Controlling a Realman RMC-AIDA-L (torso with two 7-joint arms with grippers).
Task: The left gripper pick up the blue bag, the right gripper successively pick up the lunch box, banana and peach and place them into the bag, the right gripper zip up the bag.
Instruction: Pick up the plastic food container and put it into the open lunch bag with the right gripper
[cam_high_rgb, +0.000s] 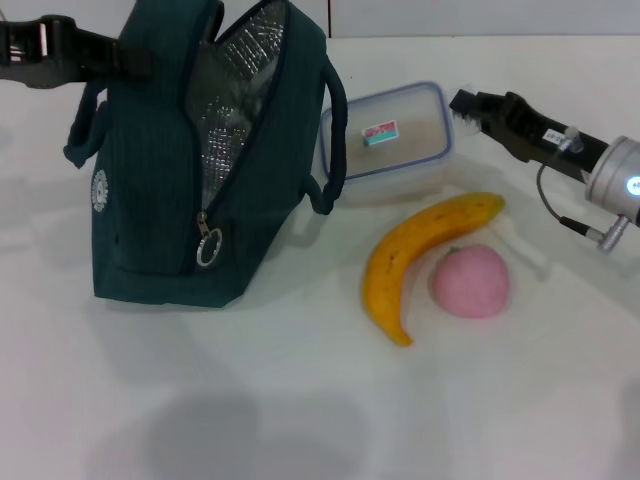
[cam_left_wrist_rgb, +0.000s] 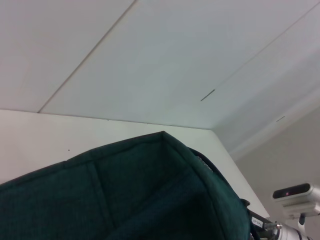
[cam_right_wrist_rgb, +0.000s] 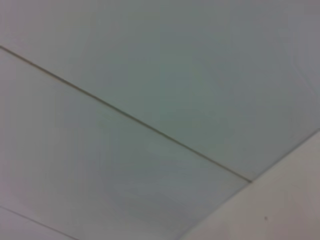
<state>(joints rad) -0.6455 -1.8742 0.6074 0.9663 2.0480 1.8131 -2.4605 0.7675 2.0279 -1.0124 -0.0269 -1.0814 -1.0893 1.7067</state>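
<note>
The blue bag (cam_high_rgb: 150, 200) stands upright on the white table, unzipped, with its foil lining showing and the zipper pull (cam_high_rgb: 208, 248) hanging at the front. My left gripper (cam_high_rgb: 135, 58) is shut on the bag's top edge at the far left; the left wrist view shows the bag's fabric (cam_left_wrist_rgb: 140, 200) close below. The lunch box (cam_high_rgb: 390, 140) sits just right of the bag. My right gripper (cam_high_rgb: 462, 108) hovers nearly shut beside the box's right edge, holding nothing. The banana (cam_high_rgb: 400, 260) lies in front of the box, and the peach (cam_high_rgb: 470, 282) rests against its inner curve.
One loop handle (cam_high_rgb: 335, 150) of the bag hangs between the bag and the lunch box. White table surface stretches in front of the bag and the fruit. The right wrist view shows pale wall panels and a corner of the table top.
</note>
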